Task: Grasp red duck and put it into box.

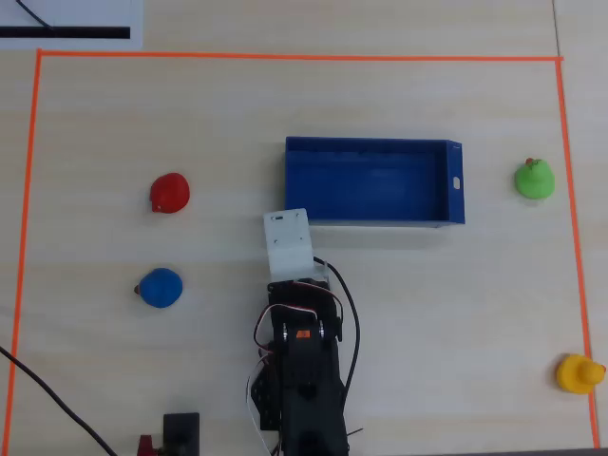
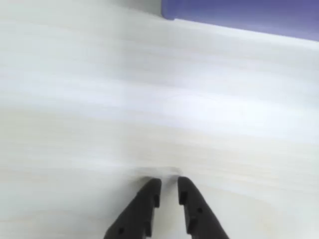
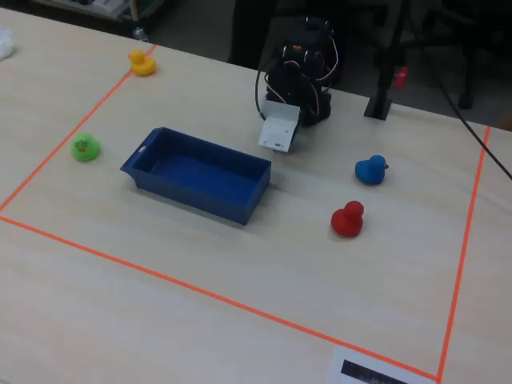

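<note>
The red duck (image 1: 170, 193) sits on the table left of the box and also shows in the fixed view (image 3: 347, 219). The box (image 1: 456, 185) is a dark-blue open tray, empty, at mid table (image 3: 200, 200). Its wall shows at the top of the wrist view (image 2: 239, 15). My gripper (image 2: 169, 180) rests on bare table near the box's corner, far from the red duck. Its jaws stand almost together with a thin gap and hold nothing. In the overhead view a white wrist mount (image 1: 288, 242) hides the gripper.
A blue duck (image 1: 161, 287) sits below the red one. A green duck (image 1: 534, 178) is right of the box and a yellow duck (image 1: 578, 372) at the lower right. Orange tape (image 1: 285, 56) frames the work area. The arm base (image 1: 304, 380) is at the bottom.
</note>
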